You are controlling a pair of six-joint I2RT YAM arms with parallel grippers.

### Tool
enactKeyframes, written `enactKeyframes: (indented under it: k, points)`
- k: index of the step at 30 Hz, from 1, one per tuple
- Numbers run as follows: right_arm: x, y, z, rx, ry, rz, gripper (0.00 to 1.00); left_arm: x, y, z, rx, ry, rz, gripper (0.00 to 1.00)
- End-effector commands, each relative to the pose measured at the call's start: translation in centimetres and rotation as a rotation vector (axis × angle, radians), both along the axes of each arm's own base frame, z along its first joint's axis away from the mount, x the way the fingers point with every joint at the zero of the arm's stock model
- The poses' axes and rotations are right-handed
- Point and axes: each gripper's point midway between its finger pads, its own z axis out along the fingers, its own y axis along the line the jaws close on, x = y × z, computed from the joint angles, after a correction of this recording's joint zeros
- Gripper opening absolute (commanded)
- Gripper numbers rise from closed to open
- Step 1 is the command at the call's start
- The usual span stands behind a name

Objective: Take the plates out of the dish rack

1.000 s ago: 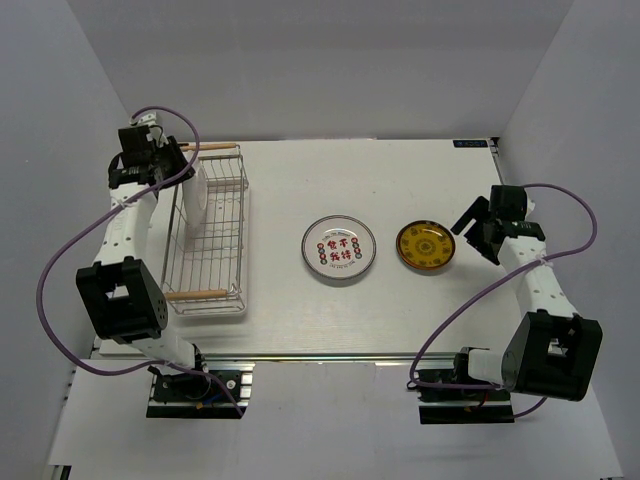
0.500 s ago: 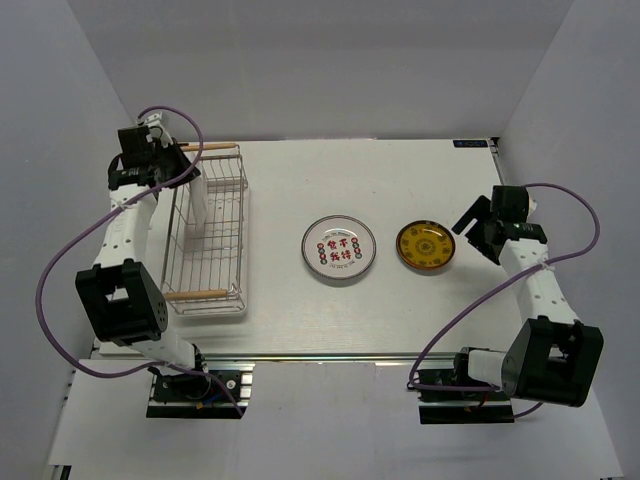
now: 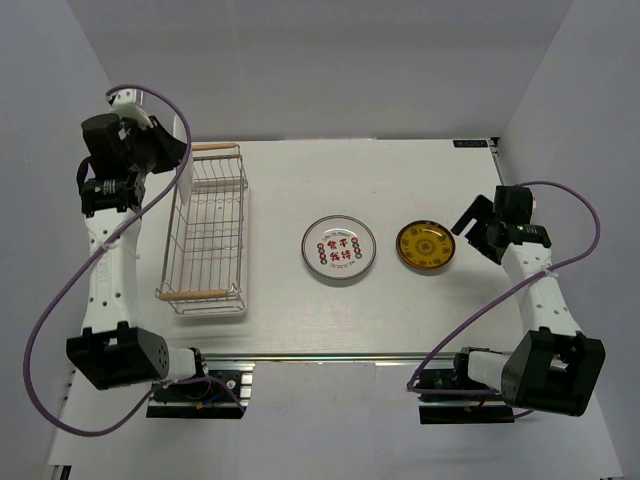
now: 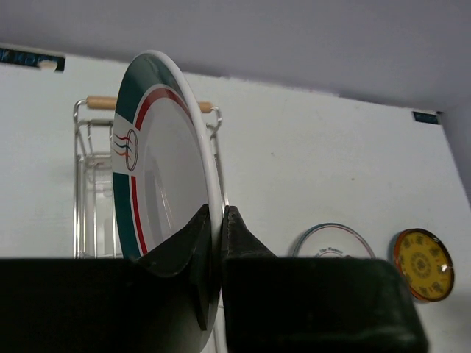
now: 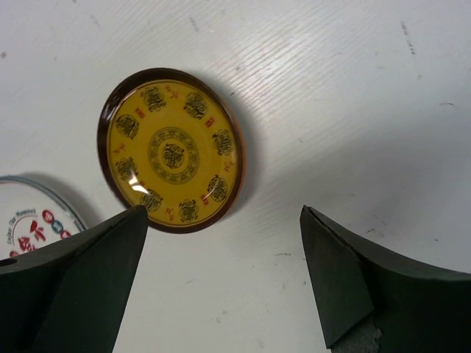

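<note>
My left gripper [image 4: 215, 213] is shut on the rim of a white plate with teal and red rings [image 4: 162, 162]. It holds the plate upright, lifted above the far end of the silver wire dish rack [image 3: 205, 235]. From above, that plate [image 3: 187, 170] shows edge-on beside the left gripper [image 3: 176, 156]. I see nothing standing in the rack. A white plate with red and green marks [image 3: 339, 248] and a small yellow-brown plate [image 3: 425, 246] lie flat at mid table. My right gripper [image 5: 223, 213] hangs open just right of the yellow-brown plate [image 5: 171, 149], holding nothing.
The rack has wooden rod handles at its far end [image 3: 215, 147] and near end [image 3: 196, 294]. Grey walls close in the table on the left, back and right. The right arm's purple cable [image 3: 575, 215] loops near the right wall.
The left gripper closed on the ringed plate in the rack and lifted it up and out, towards the back left. The right arm has hardly moved.
</note>
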Motion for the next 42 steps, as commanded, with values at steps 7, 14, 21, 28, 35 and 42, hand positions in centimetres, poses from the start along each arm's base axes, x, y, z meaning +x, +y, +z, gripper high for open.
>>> enactKeyframes:
  k: [7,14,21,28,35,42]
  points:
    - [2.2,4.8,2.3,0.159,-0.043,0.317,0.89,-2.9,-5.1,11.0,-0.019,-0.289,-0.253,0.0]
    - [4.1,8.0,4.8,0.316,-0.102,0.442,0.89,-1.1,-10.5,10.5,-0.026,-0.292,-0.411,0.0]
    - [5.6,9.3,7.2,0.394,-0.179,0.477,0.89,1.3,-20.5,4.0,0.057,-0.167,-0.534,0.0]
    - [6.9,10.6,7.4,0.523,-0.124,0.536,0.89,1.0,-28.3,-1.2,0.278,-0.111,-0.572,0.0]
    - [7.6,10.8,7.0,0.556,-0.117,0.487,0.89,-0.1,-32.3,-4.4,0.561,-0.087,-0.514,0.0]
    - [8.1,12.3,8.7,0.59,-0.206,0.518,0.89,-3.7,-37.2,-6.6,0.673,-0.118,-0.572,0.0]
